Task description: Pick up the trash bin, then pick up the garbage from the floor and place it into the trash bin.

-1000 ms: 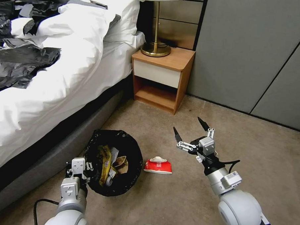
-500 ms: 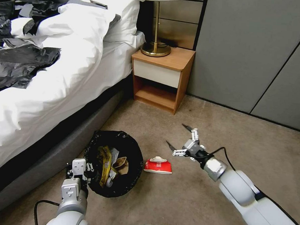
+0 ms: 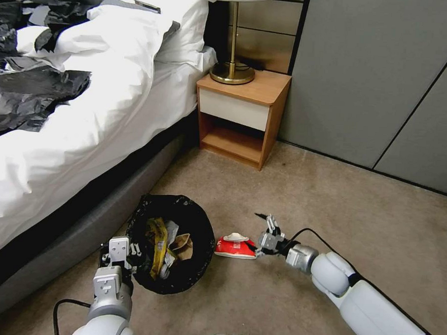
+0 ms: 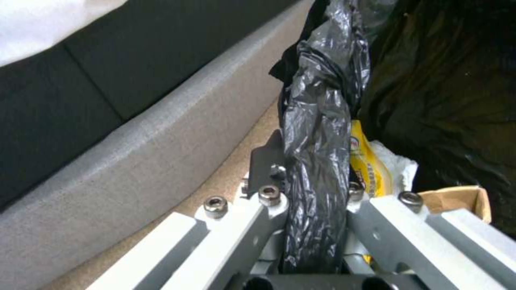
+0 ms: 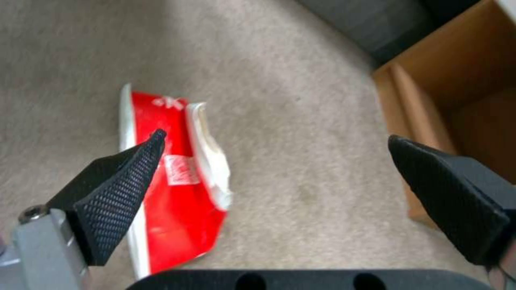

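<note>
The right gripper (image 3: 261, 233) had dropped low to the carpet since a second ago, its fingers spread wide right beside the red-and-white packet (image 3: 236, 247), which lay untouched just next to the trash bin (image 3: 173, 242). The left gripper (image 3: 123, 262) stayed clamped on the bin's black-bagged rim, beside the bed base (image 3: 77, 230).

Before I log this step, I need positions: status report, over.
Left gripper shut on trash bin rim. Right gripper open, low beside red-and-white packet on carpet. Nothing in the way.
</note>
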You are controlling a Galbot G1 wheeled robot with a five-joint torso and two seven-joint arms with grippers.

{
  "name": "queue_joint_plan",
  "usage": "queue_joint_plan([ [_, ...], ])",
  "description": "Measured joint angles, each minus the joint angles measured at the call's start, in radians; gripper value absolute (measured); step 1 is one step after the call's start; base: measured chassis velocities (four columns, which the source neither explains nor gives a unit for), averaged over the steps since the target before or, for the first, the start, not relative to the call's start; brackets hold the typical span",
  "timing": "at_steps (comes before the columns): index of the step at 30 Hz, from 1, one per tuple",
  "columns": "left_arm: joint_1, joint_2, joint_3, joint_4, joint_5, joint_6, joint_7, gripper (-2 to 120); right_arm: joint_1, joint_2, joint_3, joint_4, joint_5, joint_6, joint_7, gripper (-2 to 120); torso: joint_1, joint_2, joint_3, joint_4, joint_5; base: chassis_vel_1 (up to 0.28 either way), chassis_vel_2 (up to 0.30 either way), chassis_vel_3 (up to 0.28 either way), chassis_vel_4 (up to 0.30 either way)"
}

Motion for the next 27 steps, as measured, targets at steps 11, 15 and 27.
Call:
queue_joint_plan([
  [11, 0.014, 0.002, -0.004, 0.0, 0.002, -0.006, 0.0, 1, 0.04, 0.123, -0.017, -0.172, -0.051, 0.04, -0.003, 100, 0.0, 0.0, 0.0, 0.0002, 0.0, 0.0, 0.0, 0.0, 0.0],
  [15, 0.015, 0.003, -0.005, 0.0, 0.002, -0.008, -0.001, 1, 0.061, 0.166, -0.031, -0.226, -0.052, 0.044, 0.014, 100, 0.0, 0.0, 0.0, 0.0002, -0.0001, 0.0, 0.0, 0.0, 0.0],
  [27, 0.015, 0.006, -0.008, -0.001, 0.0, -0.008, -0.001, 1, 0.115, 0.239, -0.051, -0.359, -0.052, 0.057, 0.037, 100, 0.0, 0.0, 0.0, 0.0001, -0.0002, 0.0, 0.0, 0.0, 0.0],
])
